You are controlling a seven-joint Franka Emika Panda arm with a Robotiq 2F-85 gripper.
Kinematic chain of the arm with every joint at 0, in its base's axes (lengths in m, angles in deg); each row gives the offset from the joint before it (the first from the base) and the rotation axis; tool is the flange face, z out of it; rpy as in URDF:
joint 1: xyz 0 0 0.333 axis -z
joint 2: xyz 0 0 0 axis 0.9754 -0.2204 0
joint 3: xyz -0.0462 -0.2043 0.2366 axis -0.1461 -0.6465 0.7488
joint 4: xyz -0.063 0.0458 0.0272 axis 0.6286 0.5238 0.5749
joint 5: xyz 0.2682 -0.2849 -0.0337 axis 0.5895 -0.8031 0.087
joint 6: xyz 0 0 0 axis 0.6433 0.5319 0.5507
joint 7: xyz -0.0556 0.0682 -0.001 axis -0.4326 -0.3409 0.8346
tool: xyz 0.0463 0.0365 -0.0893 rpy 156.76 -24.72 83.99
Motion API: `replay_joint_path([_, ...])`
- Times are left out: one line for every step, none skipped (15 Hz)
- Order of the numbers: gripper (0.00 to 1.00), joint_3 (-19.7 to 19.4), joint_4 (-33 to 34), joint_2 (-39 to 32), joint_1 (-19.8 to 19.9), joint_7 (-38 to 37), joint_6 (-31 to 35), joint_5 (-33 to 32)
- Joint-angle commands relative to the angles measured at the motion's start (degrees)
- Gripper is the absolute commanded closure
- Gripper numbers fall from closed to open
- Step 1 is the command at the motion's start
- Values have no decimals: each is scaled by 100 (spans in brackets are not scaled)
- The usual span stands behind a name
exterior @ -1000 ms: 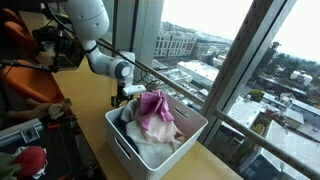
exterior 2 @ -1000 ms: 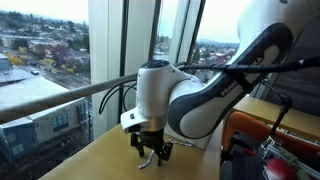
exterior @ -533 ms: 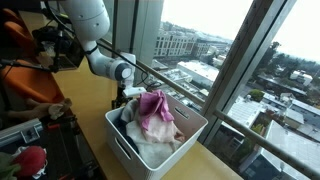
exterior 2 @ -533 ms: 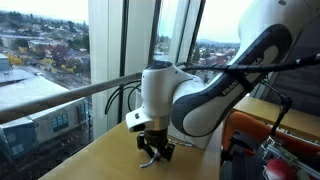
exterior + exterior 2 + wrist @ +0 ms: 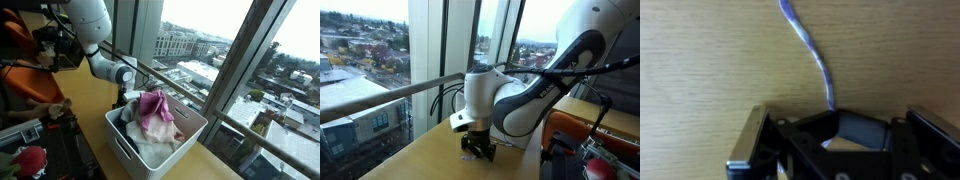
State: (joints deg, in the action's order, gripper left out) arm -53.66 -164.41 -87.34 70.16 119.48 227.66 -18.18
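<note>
In the wrist view a thin blue-violet cord [image 5: 812, 50] lies on the wooden tabletop [image 5: 710, 70] and runs down into my gripper [image 5: 833, 113]. The jaws stand closed together on the cord's near end. In both exterior views the gripper [image 5: 476, 150] is down at the table surface, pointing straight down. It sits just beside the near corner of a white basket [image 5: 125, 150], at the gripper [image 5: 121, 98]. The cord itself is thin but can be made out in the second exterior view.
The white basket holds a pink cloth [image 5: 152, 108] over pale laundry [image 5: 150, 143]. A window wall with a metal rail [image 5: 380, 95] runs along the table's far edge. Orange and red clutter [image 5: 25, 100] lies at the table's other end.
The jaws went from open to shut around the cord's end, and the gripper sank slightly toward the tabletop.
</note>
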Motion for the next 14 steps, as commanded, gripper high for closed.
replay_joint_path([100, -37, -59, 92, 13, -144, 17, -112])
replay_joint_path([100, -33, -91, 173, 11, -164, -6, -110])
replay_joint_path([100, -34, -144, 292, 2, -192, -35, -118])
replay_joint_path([100, -39, -189, 397, -6, -217, -52, -129])
replay_joint_path([100, -39, -251, 562, -10, -237, -87, -137])
replay_joint_path([100, -49, -292, 701, -17, -258, -111, -154])
replay_joint_path([100, -55, -346, 905, -15, -268, -160, -163])
replay_joint_path([100, -66, -394, 1109, -14, -280, -207, -177])
replay_joint_path([100, -80, -433, 1329, -13, -293, -271, -190])
replay_joint_path([100, -96, -484, 1530, -13, -307, -330, -216])
replay_joint_path([100, -107, -521, 1766, 0, -316, -419, -226])
replay_joint_path([100, -125, -574, 1982, 16, -315, -485, -250])
replay_joint_path([100, -154, -600, 2212, 44, -320, -578, -271])
replay_joint_path([100, -190, -634, 2444, 81, -323, -666, -316])
